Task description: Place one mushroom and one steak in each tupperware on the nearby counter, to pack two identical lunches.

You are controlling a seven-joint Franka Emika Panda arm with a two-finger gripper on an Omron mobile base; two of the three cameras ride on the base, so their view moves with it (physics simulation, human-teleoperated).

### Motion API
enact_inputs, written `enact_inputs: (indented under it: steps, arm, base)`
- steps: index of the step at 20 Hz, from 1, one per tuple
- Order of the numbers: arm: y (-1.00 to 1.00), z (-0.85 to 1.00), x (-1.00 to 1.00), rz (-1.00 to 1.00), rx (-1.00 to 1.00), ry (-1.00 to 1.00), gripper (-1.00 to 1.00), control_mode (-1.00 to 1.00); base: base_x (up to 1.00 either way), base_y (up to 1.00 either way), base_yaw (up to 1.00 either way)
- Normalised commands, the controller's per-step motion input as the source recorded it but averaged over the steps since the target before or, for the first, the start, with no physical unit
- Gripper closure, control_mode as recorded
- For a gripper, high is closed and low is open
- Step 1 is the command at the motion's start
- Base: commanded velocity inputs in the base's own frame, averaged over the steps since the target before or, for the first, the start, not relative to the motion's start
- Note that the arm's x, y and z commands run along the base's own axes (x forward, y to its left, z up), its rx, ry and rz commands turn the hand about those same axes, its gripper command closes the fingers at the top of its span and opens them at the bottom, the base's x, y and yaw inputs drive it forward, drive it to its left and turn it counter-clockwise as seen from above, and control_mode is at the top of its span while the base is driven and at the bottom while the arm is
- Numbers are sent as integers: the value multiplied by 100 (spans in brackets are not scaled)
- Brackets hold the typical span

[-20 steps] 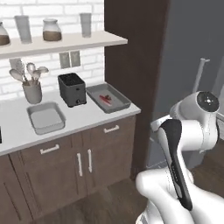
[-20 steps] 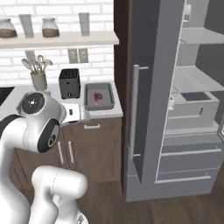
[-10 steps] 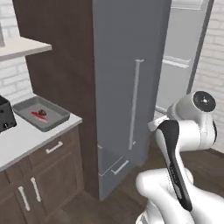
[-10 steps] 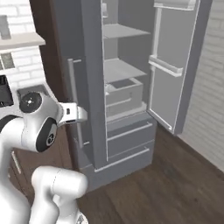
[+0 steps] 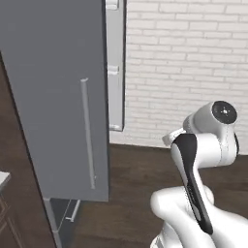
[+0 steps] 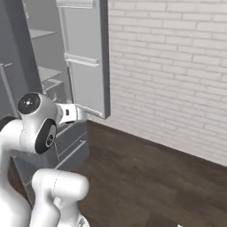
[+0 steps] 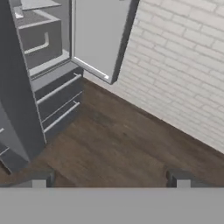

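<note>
The gripper (image 7: 110,178) hangs released, its two dark fingertips (image 7: 39,178) standing wide apart at the bottom of the hand view with nothing between them. Beyond them lies dark wooden floor (image 7: 118,144), and past that a white brick wall (image 7: 183,65) runs along the right and far side.

To the left stands a tall grey fridge (image 7: 39,87) with its right door (image 7: 98,37) swung open toward the wall. Inside, shelves and a drawer-like bin (image 7: 37,39) show in the upper part, and closed drawer fronts with long bar handles (image 7: 59,103) sit below.

In the left base view the open grey fridge door (image 5: 58,97) with its vertical handle (image 5: 88,133) fills the left, and a sliver of the light-grey counter (image 5: 3,178) edge shows at the far left, near the frame border. The white arm (image 5: 206,145) rises at the lower right.

The mushrooms, steaks and tupperware cannot be placed from these views.

In the right base view the arm (image 6: 37,128) stands at the left, before the open fridge (image 6: 48,75).
</note>
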Motion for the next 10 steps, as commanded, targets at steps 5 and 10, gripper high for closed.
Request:
enact_inputs:
  steps: [5,10]
  arm:
    - [0,0,0,0,0,0,-100,100]
    - [0,0,0,0,0,0,-100,100]
  base:
    - [41,-18,-72]
    - [95,-3,-12]
